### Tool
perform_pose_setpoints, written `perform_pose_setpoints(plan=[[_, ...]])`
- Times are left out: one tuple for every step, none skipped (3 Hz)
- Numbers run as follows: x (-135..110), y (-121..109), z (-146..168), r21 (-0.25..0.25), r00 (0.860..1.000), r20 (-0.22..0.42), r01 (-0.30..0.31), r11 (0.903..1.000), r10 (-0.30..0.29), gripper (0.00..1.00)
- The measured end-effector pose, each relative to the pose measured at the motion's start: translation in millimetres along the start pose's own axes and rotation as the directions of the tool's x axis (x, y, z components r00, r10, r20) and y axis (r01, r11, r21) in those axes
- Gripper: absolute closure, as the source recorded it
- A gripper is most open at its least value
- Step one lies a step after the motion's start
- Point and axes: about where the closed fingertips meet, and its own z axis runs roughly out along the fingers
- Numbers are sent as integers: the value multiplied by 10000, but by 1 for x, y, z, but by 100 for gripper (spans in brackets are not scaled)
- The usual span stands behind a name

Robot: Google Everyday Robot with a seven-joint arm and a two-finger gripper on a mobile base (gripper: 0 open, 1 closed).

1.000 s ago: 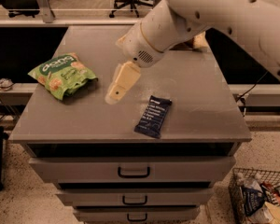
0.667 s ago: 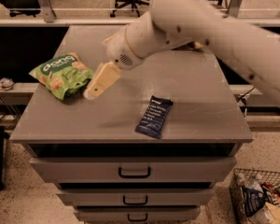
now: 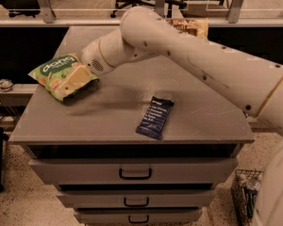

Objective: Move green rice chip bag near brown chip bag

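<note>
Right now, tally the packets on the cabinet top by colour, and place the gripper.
Green: 1, green rice chip bag
Dark blue: 1, bar wrapper
Brown: 1, brown chip bag, partly hidden
Total: 3
The gripper is at the green bag.
</note>
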Motion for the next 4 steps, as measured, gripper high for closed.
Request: perform_pose_setpoints(plan=[[0, -1, 23, -104, 9989, -162, -435, 9990, 434, 18], [4, 1, 29, -8, 9970, -450, -626, 9980, 625, 41], [7, 0, 23, 330, 9949, -784, -612, 9976, 637, 65], [7, 1, 10, 753, 9924, -1099, -469, 9961, 550, 88]])
